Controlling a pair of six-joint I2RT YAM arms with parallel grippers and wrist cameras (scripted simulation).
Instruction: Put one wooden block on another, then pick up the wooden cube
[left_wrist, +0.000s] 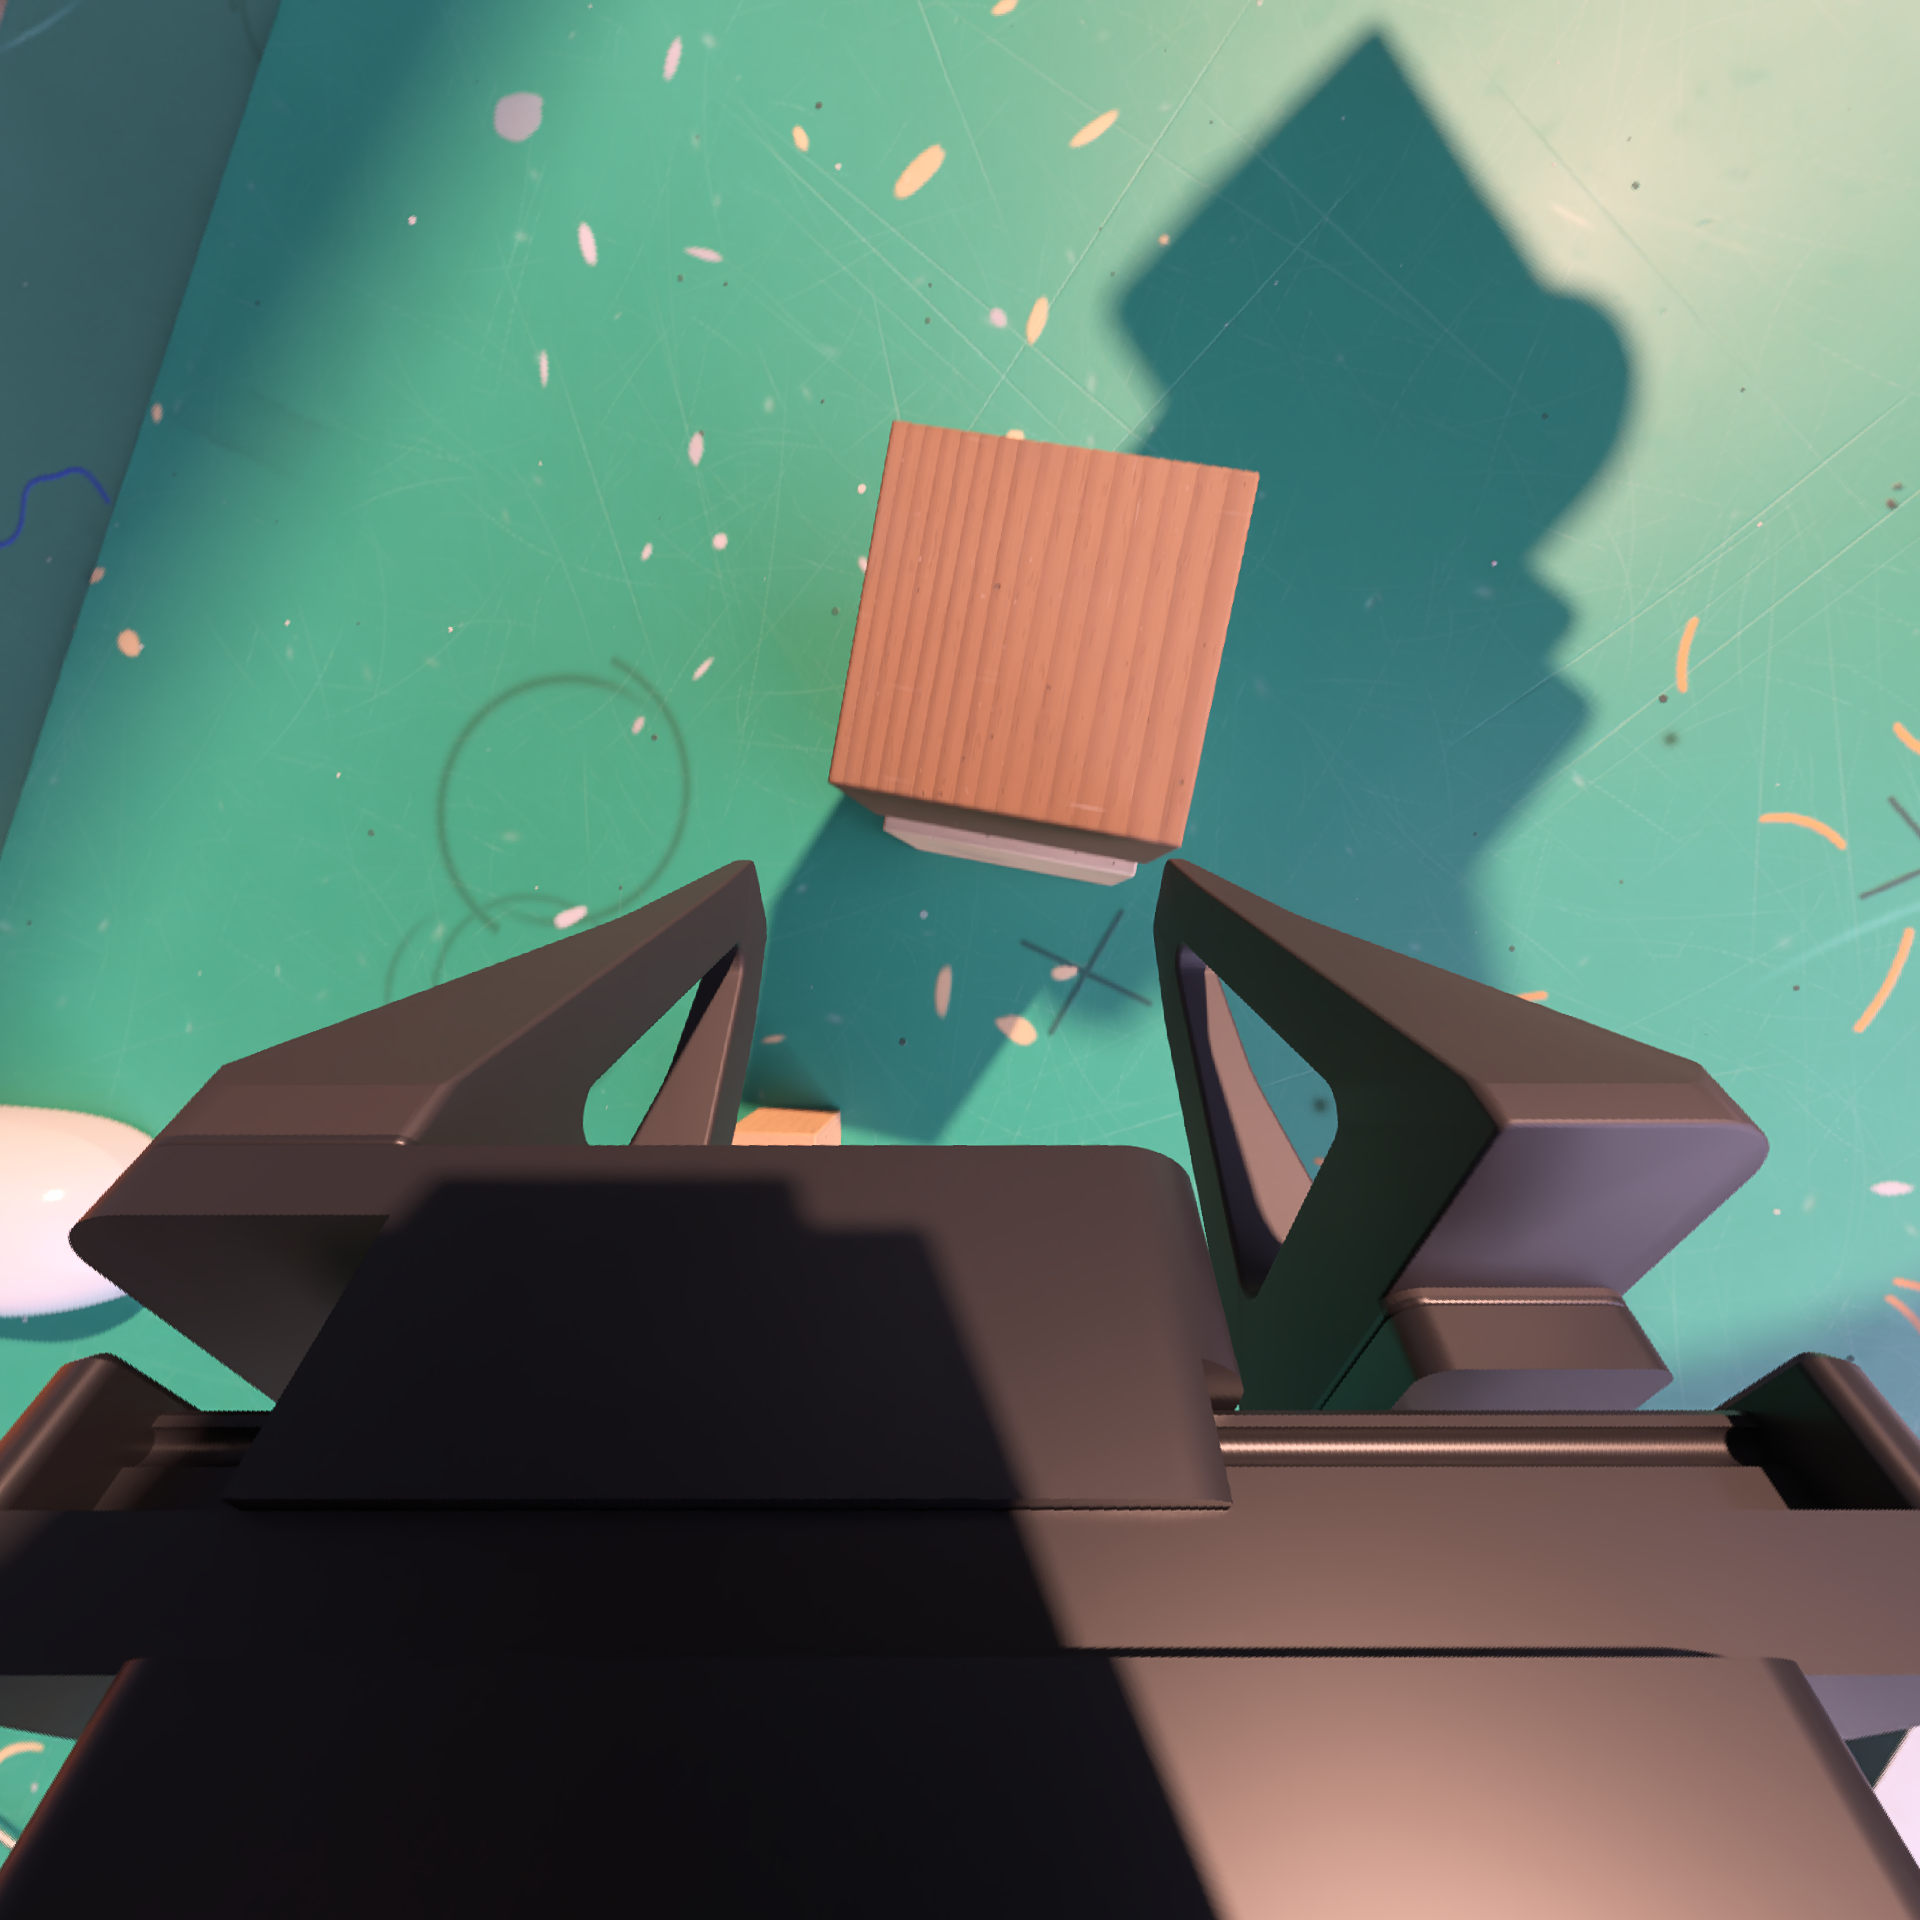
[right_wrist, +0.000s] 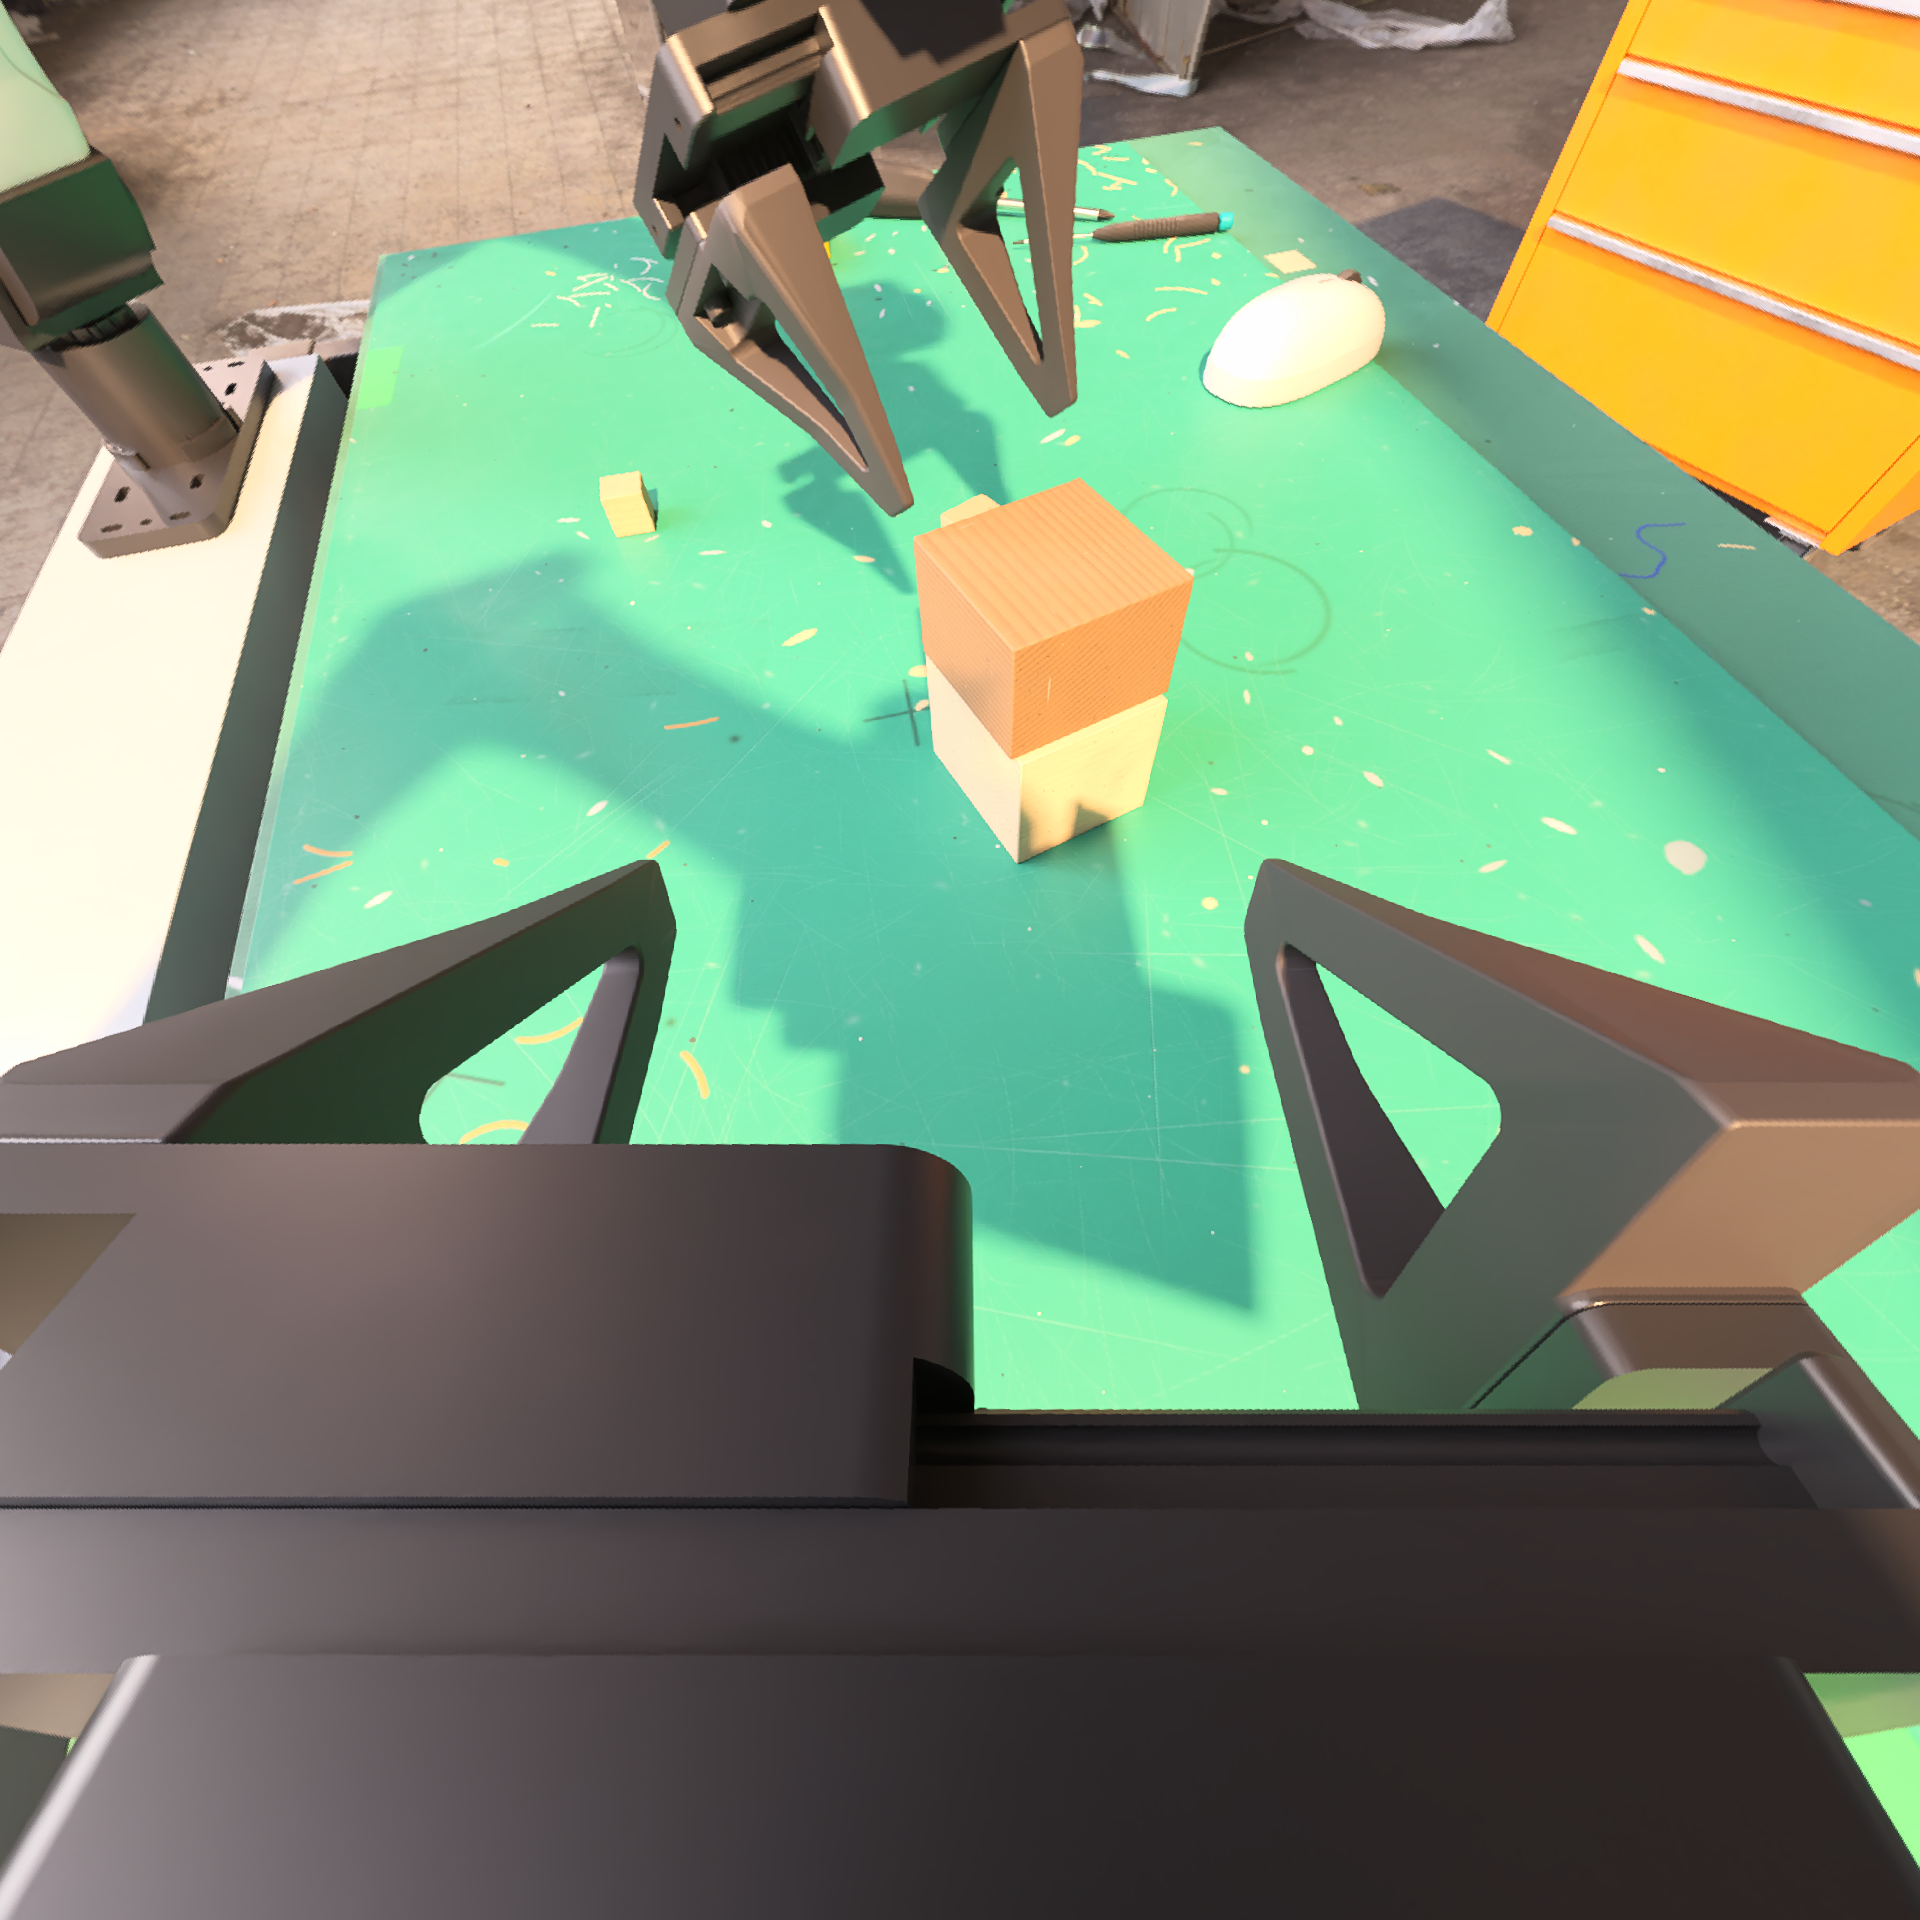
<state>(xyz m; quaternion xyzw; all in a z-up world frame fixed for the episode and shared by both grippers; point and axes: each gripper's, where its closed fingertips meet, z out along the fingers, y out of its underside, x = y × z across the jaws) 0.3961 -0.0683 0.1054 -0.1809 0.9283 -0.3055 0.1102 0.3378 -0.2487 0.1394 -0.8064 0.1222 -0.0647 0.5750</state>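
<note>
Green mat (right_wrist: 831, 987): two stacked blocks (right_wrist: 1049, 665) (grippers (right_wrist: 961, 904) apart)

Left wrist view near, straight down, right wrist view farther, oblique – both share stacked blocks (left_wrist: 1042, 644)

**Dark, Angular Robot Hardware**

Both grippers are matte dark grey-brown. The right gripper (right_wrist: 956, 883) has tapered fingers with triangular cut-outs; the left gripper (left_wrist: 961, 883) matches. At the frame's upper left, a grey cylindrical arm base (right_wrist: 145, 395) sits on a perforated metal plate.
</note>
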